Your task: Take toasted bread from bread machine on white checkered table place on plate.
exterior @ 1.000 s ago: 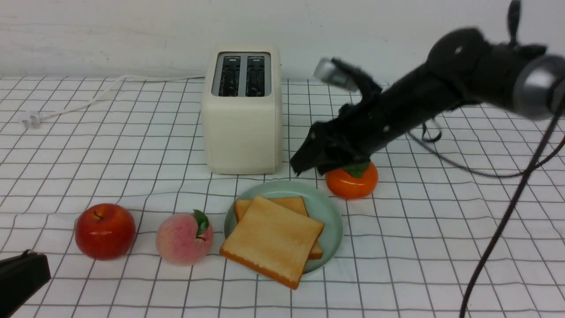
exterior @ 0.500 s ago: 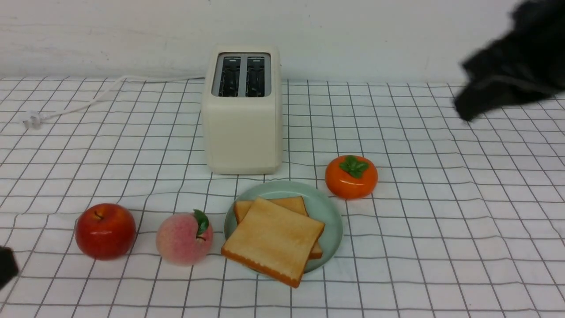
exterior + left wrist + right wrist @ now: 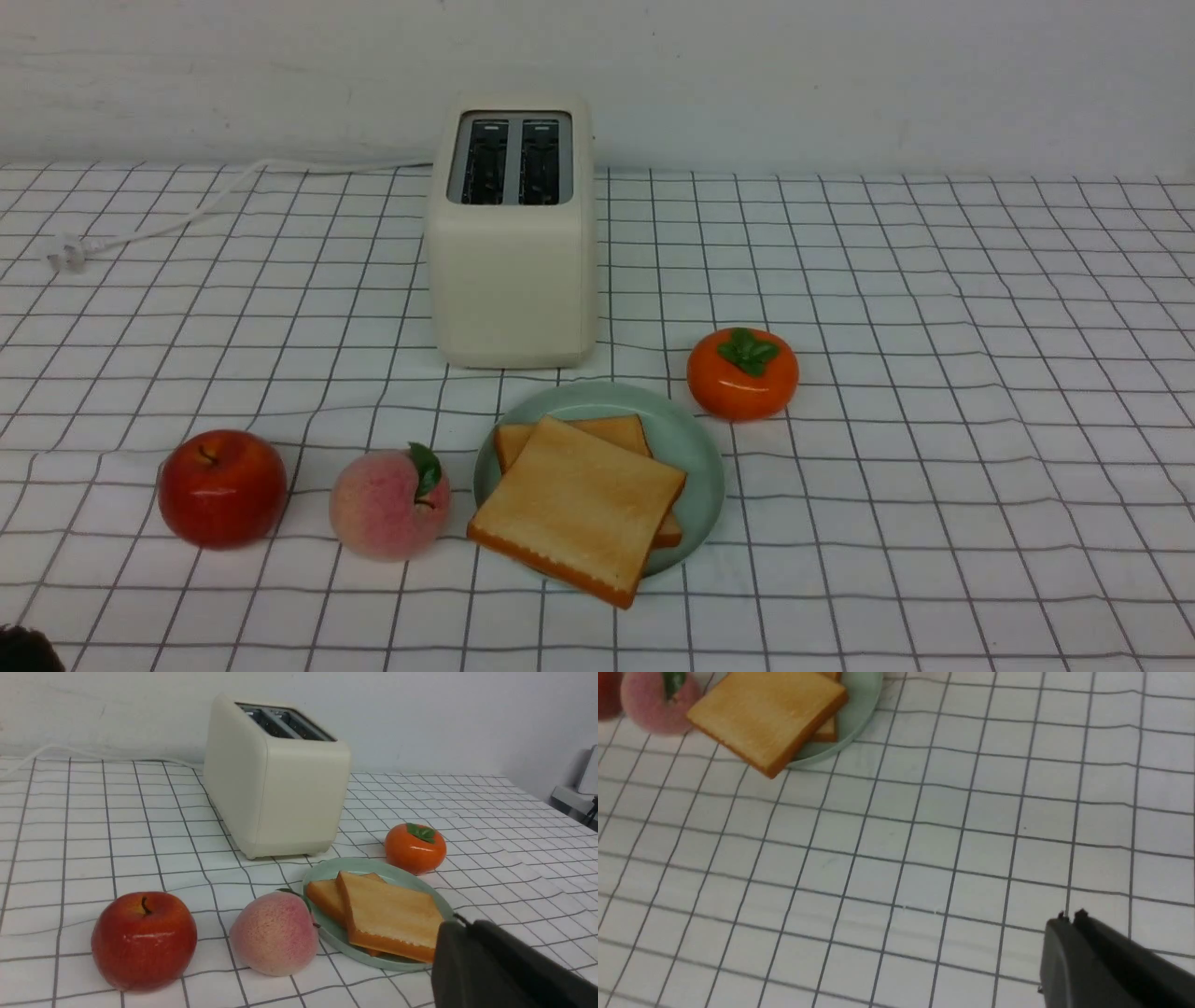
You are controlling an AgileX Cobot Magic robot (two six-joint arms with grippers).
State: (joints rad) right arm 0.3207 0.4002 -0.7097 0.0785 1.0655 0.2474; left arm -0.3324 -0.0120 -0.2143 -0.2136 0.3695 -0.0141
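Right gripper (image 3: 1069, 918) hangs over bare cloth of the white checkered table (image 3: 934, 485) with its jaws pressed together on nothing, and the left gripper (image 3: 460, 925) is likewise closed and empty (only a dark corner of it shows at the front view's lower left edge). Both slices of toasted bread (image 3: 579, 504) lie stacked on the plate (image 3: 702, 457). The upper one is turned cornerwise, and its near corner overhangs the rim toward the robot. The bread machine (image 3: 512, 271) stands just behind the plate, both slots dark and empty, so I judge there is nothing left to fetch. From the right gripper the plate lies well apart, off to the robot's left. From the left gripper it lies ahead and to the right, and this arm seems the nearer. A peach (image 3: 387, 504) sits just beside the plate's left rim, with an apple (image 3: 222, 487) further left. A persimmon (image 3: 744, 373) sits near the plate's far right rim. Any reach back toward the toast from the front would not have to pass between these fruits.
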